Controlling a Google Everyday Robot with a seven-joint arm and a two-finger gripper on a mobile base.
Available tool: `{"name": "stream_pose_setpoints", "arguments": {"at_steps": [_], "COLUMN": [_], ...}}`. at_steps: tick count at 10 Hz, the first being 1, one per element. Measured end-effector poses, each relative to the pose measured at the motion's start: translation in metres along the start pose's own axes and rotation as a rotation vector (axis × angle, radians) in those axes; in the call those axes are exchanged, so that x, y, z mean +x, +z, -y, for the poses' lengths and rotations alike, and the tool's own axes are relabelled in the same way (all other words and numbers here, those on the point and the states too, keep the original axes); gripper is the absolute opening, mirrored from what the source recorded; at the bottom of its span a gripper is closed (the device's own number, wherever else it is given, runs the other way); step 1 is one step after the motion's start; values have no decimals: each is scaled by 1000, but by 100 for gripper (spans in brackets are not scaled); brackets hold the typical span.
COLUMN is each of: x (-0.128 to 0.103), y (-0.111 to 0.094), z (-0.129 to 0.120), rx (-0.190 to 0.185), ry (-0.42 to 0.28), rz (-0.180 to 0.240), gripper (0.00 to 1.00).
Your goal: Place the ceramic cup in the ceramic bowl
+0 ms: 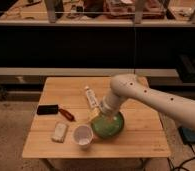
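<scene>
I see the ceramic cup (83, 135) upright on the surface (141, 142) just beside the ceramic bowl (116, 129), at its camera-left, with the gripper (97, 116) over that bowl's left rim, its state beyond my telling; I judge the cup light, rigid, slick and chippable, best pinched across one wall at the rim.

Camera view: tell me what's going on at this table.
The robot's arm reaches in from the right over the wooden table, and its gripper is well above the left rim of the ceramic bowl. The ceramic cup stands upright on the table just left of the bowl, not yet inside it, and the gripper looks apart from it.
</scene>
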Motion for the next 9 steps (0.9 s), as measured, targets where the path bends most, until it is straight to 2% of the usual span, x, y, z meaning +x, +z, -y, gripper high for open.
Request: {"name": "stream_pose_setpoints", "arguments": {"at_steps": [3, 9], "x": [-16, -24], "y": [14, 50], "z": [8, 8], "rx": [34, -24], "ry": [-75, -143], "rz": [28, 62], "gripper": [63, 63]}}
